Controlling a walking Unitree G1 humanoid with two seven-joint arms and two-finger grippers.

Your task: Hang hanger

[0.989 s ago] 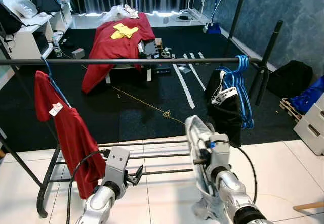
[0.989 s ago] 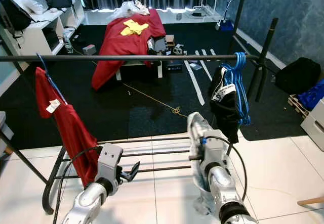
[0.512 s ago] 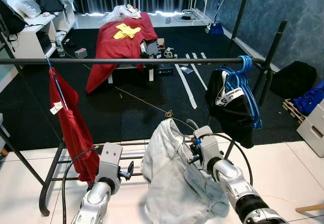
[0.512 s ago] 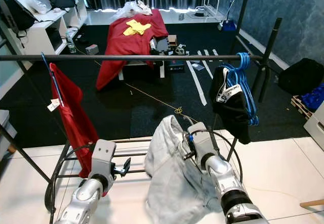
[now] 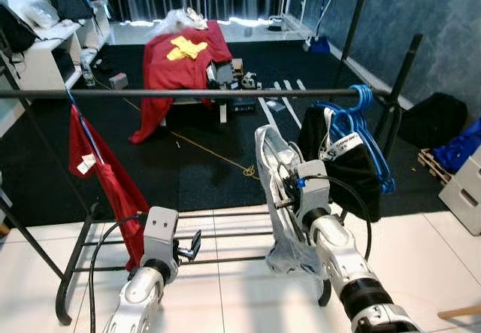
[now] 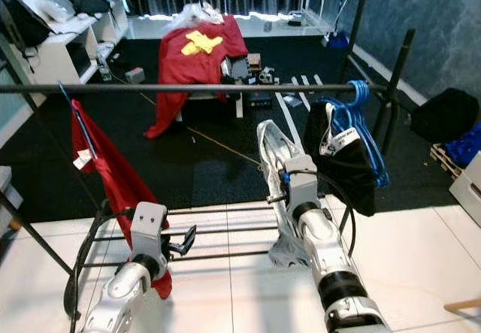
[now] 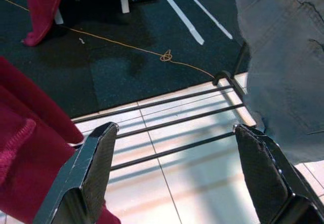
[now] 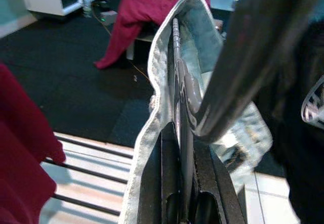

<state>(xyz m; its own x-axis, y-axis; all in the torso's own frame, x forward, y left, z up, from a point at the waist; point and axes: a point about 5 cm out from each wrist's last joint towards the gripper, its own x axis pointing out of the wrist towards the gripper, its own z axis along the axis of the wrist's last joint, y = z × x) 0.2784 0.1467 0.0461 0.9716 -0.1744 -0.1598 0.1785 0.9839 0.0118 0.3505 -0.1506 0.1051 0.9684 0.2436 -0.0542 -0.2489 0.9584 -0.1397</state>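
Below the rail (image 5: 188, 92), in the left eye view, the right gripper (image 5: 279, 190) lifts a grey garment (image 5: 272, 198), presumably on its hanger; nothing is hooked yet. The right eye view shows the left gripper (image 6: 183, 241) idling low. In the left wrist view, its 2 fingers (image 7: 91, 173) spread wide, empty. In the right wrist view, fingers (image 8: 169, 183) pinch the garment's hanger.

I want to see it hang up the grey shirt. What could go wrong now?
The right gripper pinches only the hanger of the grey shirt, so the shirt might slip off. The shirt is below the rail and close to the black shirt and blue hangers, so lifting could snag them. The left gripper is open and holds nothing, so it cannot steady it.
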